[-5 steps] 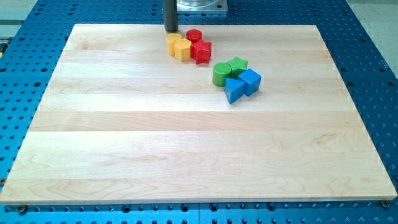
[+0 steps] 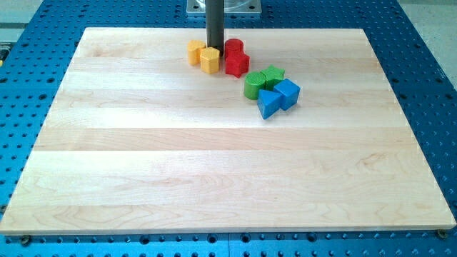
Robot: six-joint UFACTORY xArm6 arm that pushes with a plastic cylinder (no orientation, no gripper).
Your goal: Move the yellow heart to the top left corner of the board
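My tip (image 2: 215,51) stands near the board's top edge, wedged between the two yellow blocks on the view's left and the two red blocks on the view's right; it is a bare rod with no jaws to part or close. The yellow heart (image 2: 196,51) lies just left of my tip, touching a yellow hexagonal block (image 2: 209,60) below-right of it, near the top-centre of the wooden board (image 2: 214,164). A red cylinder (image 2: 234,48) and red star-like block (image 2: 237,64) sit beside the rod's right, with two green blocks (image 2: 262,80) and two blue blocks (image 2: 278,97) farther right.

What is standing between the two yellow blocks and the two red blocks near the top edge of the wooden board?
In the camera view, my tip stands there, between the yellow blocks and the red blocks, separating them on the wooden board.
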